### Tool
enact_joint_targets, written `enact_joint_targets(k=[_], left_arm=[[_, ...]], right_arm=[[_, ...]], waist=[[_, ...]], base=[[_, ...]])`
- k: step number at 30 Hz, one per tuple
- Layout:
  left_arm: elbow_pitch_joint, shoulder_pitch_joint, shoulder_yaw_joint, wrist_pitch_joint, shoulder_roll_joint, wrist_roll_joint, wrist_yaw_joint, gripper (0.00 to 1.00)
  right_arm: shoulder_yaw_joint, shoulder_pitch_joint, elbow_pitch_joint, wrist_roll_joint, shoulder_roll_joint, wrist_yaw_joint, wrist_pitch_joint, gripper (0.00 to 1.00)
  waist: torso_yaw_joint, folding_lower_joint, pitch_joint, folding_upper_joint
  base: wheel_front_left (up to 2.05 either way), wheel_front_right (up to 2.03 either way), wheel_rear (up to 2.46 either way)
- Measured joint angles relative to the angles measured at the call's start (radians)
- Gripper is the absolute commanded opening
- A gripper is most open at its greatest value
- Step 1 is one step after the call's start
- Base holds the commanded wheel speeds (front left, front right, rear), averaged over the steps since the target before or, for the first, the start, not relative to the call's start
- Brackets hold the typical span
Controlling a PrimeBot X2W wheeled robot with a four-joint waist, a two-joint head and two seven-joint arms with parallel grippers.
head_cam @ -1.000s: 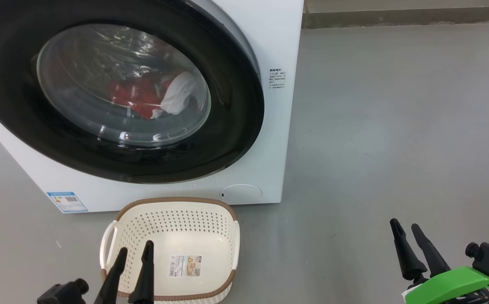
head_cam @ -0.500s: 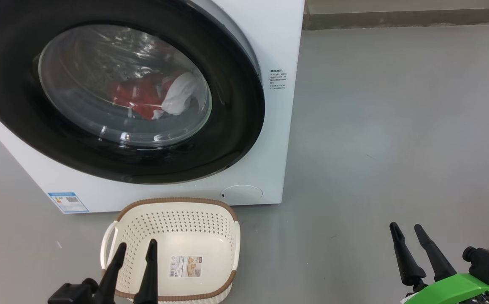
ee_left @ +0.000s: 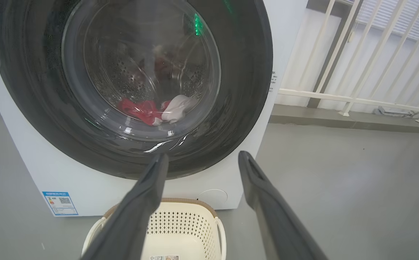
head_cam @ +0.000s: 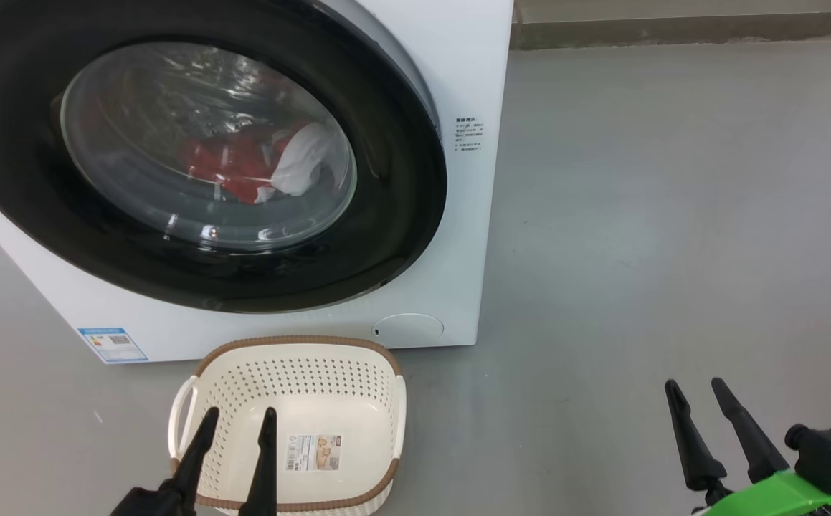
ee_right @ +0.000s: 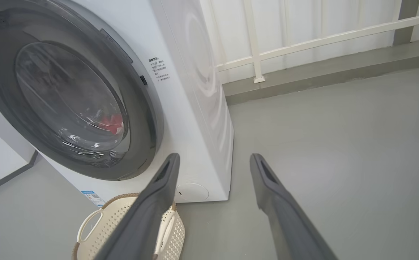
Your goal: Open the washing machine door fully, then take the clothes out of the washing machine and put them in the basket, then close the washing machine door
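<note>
The washing machine door (head_cam: 193,154) is shut and sits at 10 o'clock in the head view, on the white washing machine (head_cam: 458,64). Behind its glass the clothes (head_cam: 243,168) lie low in the drum. The basket (head_cam: 293,340) stands on the floor at 6 o'clock of the door, just in front of the washer.

Both pincers are spread and hold nothing. The left gripper (head_cam: 239,412) hovers over the basket at 7 o'clock, and the right gripper (head_cam: 693,383) is well apart at 4 o'clock.

The door is probably stiff, fairly heavy and hinged, and its glossy black rim looks slippery. A fingertip hooked behind the rim's 2 o'clock edge, where a grey recess shows, looks the likeliest hold. The clothes look soft, limp and light, so pinching 1 raised fold should lift them. The basket looks light and may skid.

There are 3 bits of writing, all too small to read: a blue label (head_cam: 112,345), black print (head_cam: 469,134) and the basket's paper label (head_cam: 312,452).
</note>
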Motion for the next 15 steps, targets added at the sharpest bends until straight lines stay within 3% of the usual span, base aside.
enact_joint_targets(k=[15], left_arm=[[-0.007, 0.001, -0.002, -0.043, 0.002, 0.158, 0.003, 1.0]], right_arm=[[-0.041, 0.038, -0.01, -0.137, -0.003, 0.0, -0.042, 1.0]], waist=[[-0.002, 0.0, 0.0, 0.0]], base=[[0.0, 0.0, 0.0]])
